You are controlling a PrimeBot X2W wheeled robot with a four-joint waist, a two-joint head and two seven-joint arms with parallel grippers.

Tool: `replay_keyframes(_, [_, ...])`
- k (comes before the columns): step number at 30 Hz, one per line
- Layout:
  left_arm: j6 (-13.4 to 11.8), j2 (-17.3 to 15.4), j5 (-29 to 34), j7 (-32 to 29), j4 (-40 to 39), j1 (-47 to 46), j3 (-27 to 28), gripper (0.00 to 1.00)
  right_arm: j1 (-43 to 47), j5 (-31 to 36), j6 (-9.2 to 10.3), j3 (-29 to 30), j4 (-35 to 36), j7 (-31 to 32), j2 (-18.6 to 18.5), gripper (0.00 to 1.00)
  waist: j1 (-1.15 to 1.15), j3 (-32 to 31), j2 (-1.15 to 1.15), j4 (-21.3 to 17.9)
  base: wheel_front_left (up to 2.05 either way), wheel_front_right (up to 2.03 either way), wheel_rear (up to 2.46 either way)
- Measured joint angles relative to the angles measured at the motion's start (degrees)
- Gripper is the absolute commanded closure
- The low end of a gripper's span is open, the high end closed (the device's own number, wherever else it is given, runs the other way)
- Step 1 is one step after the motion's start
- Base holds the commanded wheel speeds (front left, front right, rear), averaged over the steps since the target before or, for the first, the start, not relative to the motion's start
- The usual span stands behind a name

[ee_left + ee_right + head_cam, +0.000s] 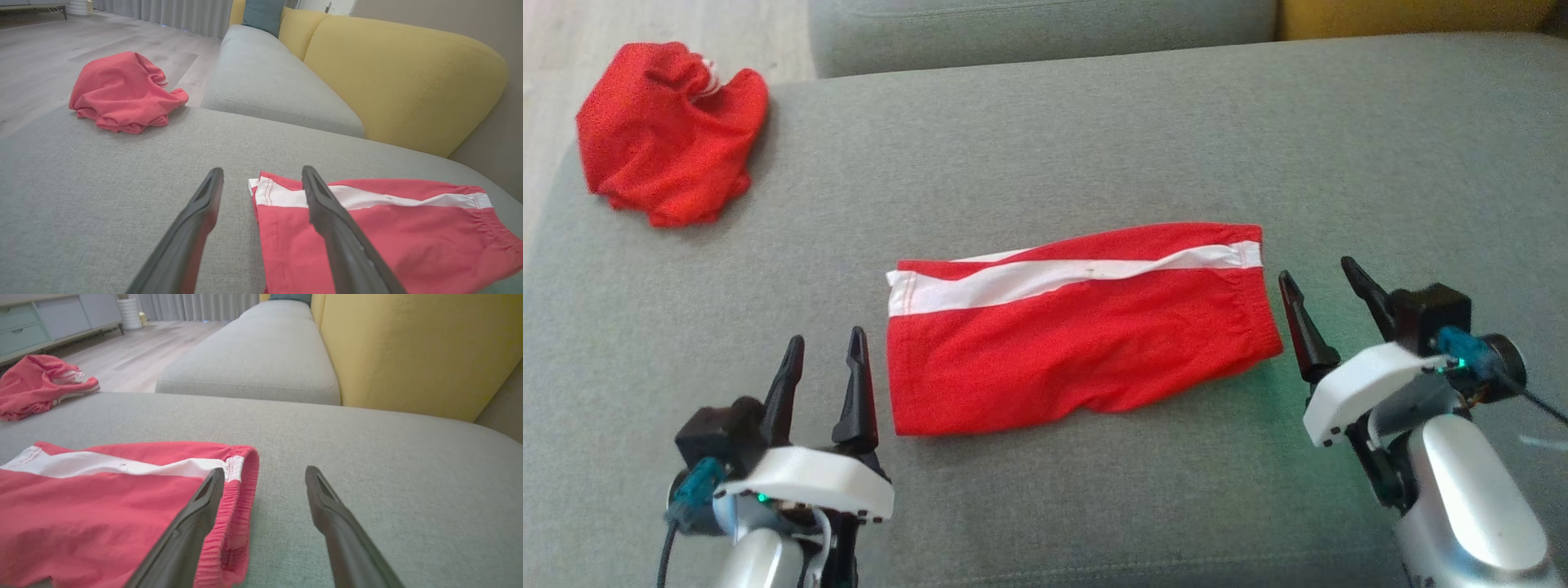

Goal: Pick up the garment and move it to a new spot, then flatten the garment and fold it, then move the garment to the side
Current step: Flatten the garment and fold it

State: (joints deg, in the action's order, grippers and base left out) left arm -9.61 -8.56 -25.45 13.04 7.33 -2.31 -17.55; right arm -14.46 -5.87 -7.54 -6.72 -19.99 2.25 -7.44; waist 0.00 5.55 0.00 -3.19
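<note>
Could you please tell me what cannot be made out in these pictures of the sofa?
Crumpled red garment, head view: its own bunched folds hide what kind of garment it is.
Folded shorts, head view: the top layer hides the layers beneath.
Folded shorts, left wrist view: near edge cut off by the bottom edge; a finger of the left gripper covers part.

In the left wrist view the folded red shorts (367, 245) run off the bottom and right edges; a finger of the left end effector (262, 171) covers part of their white stripe (367, 199); in the right wrist view the left edge cuts the crumpled red garment (32, 384), its kind unclear; the stripe's dark mark (1092, 266) is too small to identify.
</note>
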Motion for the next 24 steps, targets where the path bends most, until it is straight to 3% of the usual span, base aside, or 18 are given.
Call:
replay_keyframes(11, [-0.5, 0.2, 0.2, 0.7, -1.2, 0.8, -0.1, 0.00, -8.3, -13.2, 0.00, -7.7, -11.4, 15.1, -5.8, 0.00, 0.00, 2.6, 0.00, 3.6, 0.00, 0.00, 0.00])
replay_keyframes(20, [-0.5, 0.2, 0.2, 0.7, -0.2, -0.6, -0.1, 0.00, -13.1, -25.6, 0.00, -12.5, -16.7, 25.1, -8.1, 0.00, 0.00, 4.7, 0.00, 5.7, 0.00, 0.00, 0.00])
replay_keyframes(21, [-0.5, 0.2, 0.2, 0.7, -0.2, -0.6, -0.1, 0.00, -13.6, -26.6, 0.00, -13.1, -16.8, 25.9, -8.2, 0.05, 0.00, 4.8, 0.00, 5.7, 0.00, 0.00, 0.00])
replay_keyframes(24, [-0.5, 0.2, 0.2, 0.7, 0.0, -0.6, 0.0, 0.00, -14.6, -29.7, 0.00, -14.9, -17.1, 27.1, -9.2, 0.67, 0.00, 5.0, 0.00, 5.5, 0.00, 0.00, 0.00])
